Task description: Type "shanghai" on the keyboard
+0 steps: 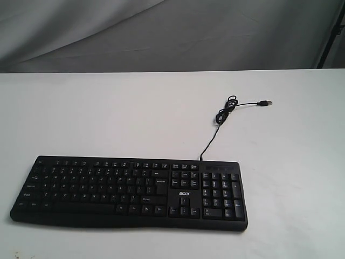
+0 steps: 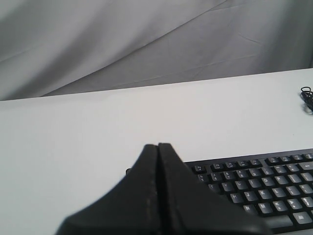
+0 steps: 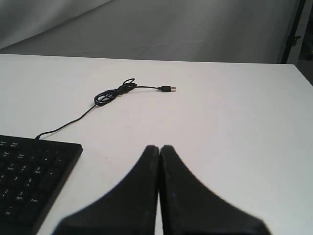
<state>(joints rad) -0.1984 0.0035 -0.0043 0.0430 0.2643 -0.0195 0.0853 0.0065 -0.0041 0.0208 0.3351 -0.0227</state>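
The black keyboard (image 1: 129,191) with white legends and an acer logo lies near the front of the white table, number pad to the right. Its thin cable (image 1: 215,129) runs back to a coil and a loose USB plug (image 1: 265,102). Neither arm shows in the exterior view. In the left wrist view my left gripper (image 2: 158,145) is shut with nothing in it, and its black fingers cover the keyboard's (image 2: 259,188) left part. In the right wrist view my right gripper (image 3: 159,147) is shut and empty over bare table, beside the keyboard's (image 3: 29,181) number-pad end.
The white table (image 1: 108,113) ends at a grey cloth backdrop (image 1: 161,32). The coiled cable (image 3: 115,92) and its plug (image 3: 167,88) lie beyond the right gripper. A dark stand (image 1: 331,32) rises at the back right corner.
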